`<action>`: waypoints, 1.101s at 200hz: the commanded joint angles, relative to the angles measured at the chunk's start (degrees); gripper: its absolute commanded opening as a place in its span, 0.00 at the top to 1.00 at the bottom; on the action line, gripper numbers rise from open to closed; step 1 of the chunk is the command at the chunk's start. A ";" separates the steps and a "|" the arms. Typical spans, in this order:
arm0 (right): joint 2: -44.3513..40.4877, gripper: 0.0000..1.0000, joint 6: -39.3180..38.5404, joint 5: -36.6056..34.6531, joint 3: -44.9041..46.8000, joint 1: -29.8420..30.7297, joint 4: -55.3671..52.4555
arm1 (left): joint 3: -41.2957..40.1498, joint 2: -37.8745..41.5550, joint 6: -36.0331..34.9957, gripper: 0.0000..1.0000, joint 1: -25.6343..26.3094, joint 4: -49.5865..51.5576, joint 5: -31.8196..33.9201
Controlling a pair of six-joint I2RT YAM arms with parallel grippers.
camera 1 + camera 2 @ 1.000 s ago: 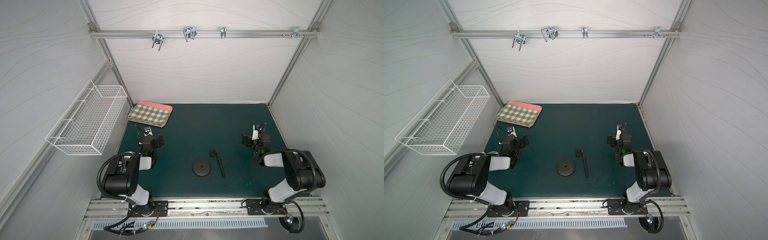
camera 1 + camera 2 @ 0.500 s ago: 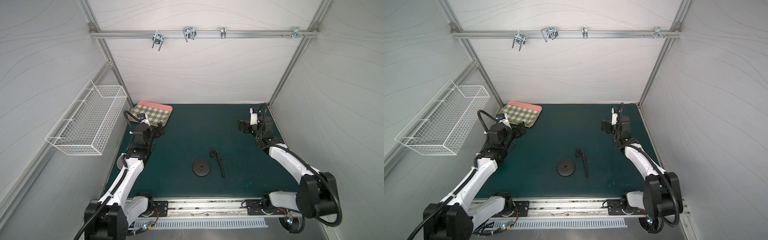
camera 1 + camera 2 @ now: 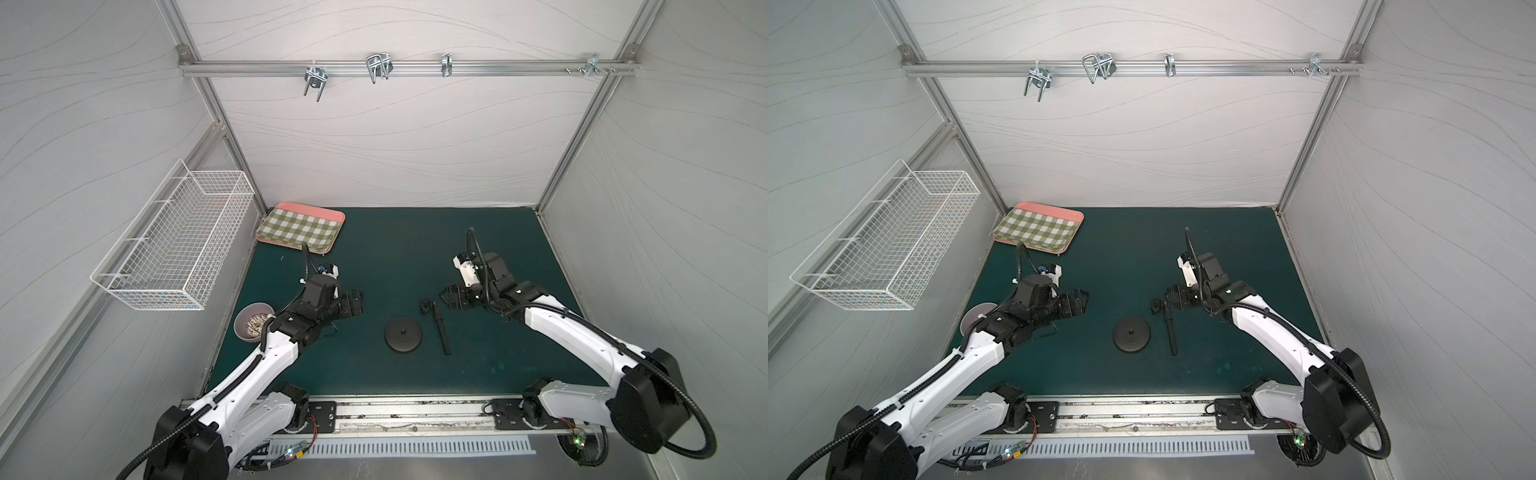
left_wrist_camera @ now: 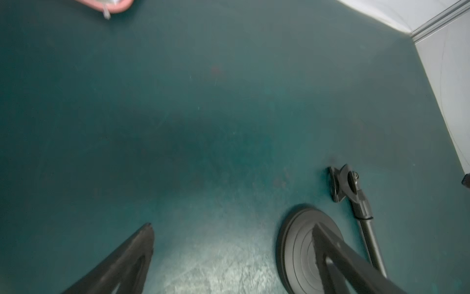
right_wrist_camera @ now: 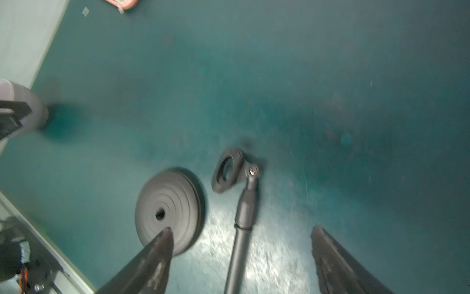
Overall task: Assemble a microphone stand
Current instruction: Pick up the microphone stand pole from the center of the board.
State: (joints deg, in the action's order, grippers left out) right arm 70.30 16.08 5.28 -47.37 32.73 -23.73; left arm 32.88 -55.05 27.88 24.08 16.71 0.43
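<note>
"Looking over the bench (image 3: 395,257), where is the microphone stand (image 3: 402,337)?" asks Ana.

"Near the middle, in two separate parts," says Ben. "The round base (image 3: 1132,334) sits flat with its dome up. In the right wrist view its centre hole faces upward. The rod (image 3: 440,332) lies flat just to the right of it, close but not touching. The clip (image 3: 424,305) is at the rod's far end, towards the back wall, and the plain end points at the front rail."

"And the two arms?"

"The left gripper (image 3: 357,301) hangs to the left of the base, well short of it. Its jaws are spread wide with only bare bench between them. In the left wrist view one finger (image 4: 338,254) crosses in front of the base, and I cannot tell whether they touch. The right gripper (image 3: 446,300) is beside the clip end of the rod. Its jaws are parted too. In the right wrist view the rod (image 5: 245,211) runs between the fingers (image 5: 330,254) with space on either side, so nothing is gripped."

"What else is there?"

"A tray (image 3: 301,228) with a green checked cloth in the back left corner. A small bowl (image 3: 253,322) at the left edge beside the left arm, with something pale in it that I cannot make out. A white wire basket (image 3: 174,245) on the left wall."
</note>
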 commanded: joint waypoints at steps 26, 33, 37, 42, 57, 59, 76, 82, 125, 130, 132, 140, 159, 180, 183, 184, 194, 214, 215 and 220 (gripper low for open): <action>-0.64 0.31 2.15 0.66 3.85 0.32 -6.89 | -2.79 1.48 6.75 0.03 3.45 0.20 -1.66; -0.29 0.33 2.11 0.91 4.17 0.29 -6.94 | -3.32 1.52 7.25 0.03 3.79 -0.19 -1.70; 0.05 0.34 2.13 0.98 4.28 0.31 -6.84 | -3.67 1.60 7.50 0.03 3.95 -0.43 -1.74; 0.52 0.36 2.12 1.18 4.38 0.38 -6.65 | -4.05 1.52 7.83 0.03 4.19 -0.88 -1.83; 2.59 0.43 1.98 1.80 3.91 0.76 -5.91 | -4.93 1.18 8.63 0.03 4.77 -2.08 -2.43; 2.90 0.44 1.91 1.83 3.77 0.87 -5.77 | -4.98 1.11 8.67 0.03 4.87 -2.15 -2.55; 6.07 0.46 1.34 1.46 2.37 2.29 -5.21 | -4.94 0.15 8.94 0.04 5.51 -2.38 -3.42; 7.41 0.46 1.16 1.10 1.85 3.00 -4.96 | -4.81 -0.16 8.99 0.03 5.61 -2.12 -3.65; 16.35 0.52 0.98 0.23 -2.56 5.96 -3.18 | -5.80 -1.16 10.94 0.04 6.46 -2.84 -4.11; 17.19 0.53 0.91 0.18 -3.15 6.18 -3.17 | -5.98 -1.12 11.16 0.04 6.46 -3.03 -4.10; 17.53 0.54 0.91 0.15 -3.44 6.33 -3.23 | -6.05 -1.12 11.22 0.04 6.48 -3.07 -4.09; 18.78 0.57 0.81 -0.09 -4.43 6.93 -3.60 | -6.25 -1.12 11.42 0.04 6.54 -3.26 -4.20; 20.92 0.62 0.70 -0.77 -5.70 8.12 -4.27 | -6.38 -1.12 11.62 0.04 6.59 -3.32 -4.48; 22.15 0.62 0.89 -1.39 -5.63 9.00 -4.59 | -6.52 -1.04 11.72 0.04 6.60 -3.23 -4.67; 22.18 0.62 0.96 -1.45 -5.55 9.06 -4.64 | -6.56 -1.03 11.72 0.03 6.66 -3.23 -4.72; 22.17 0.62 0.97 -1.43 -5.54 9.04 -4.70 | -6.58 -1.03 11.70 0.03 6.68 -3.24 -4.73; 22.22 0.63 1.15 -1.66 -5.12 9.23 -4.80 | -6.71 -0.94 11.93 0.03 6.68 -3.26 -4.82; 22.00 0.64 1.59 -2.07 -4.19 9.31 -4.80 | -7.18 -0.75 12.16 0.03 6.69 -3.36 -5.03; 21.99 0.64 1.59 -2.05 -4.16 9.29 -4.82 | -7.15 -0.72 12.18 0.03 6.69 -3.40 -5.06; 22.04 0.64 1.63 -2.10 -3.98 9.30 -4.79 | -7.29 -0.69 12.19 0.03 6.69 -3.44 -5.07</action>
State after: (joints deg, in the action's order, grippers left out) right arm 91.98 17.15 4.45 -52.31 41.56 -27.27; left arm 26.04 -56.03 38.85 30.48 15.40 -4.14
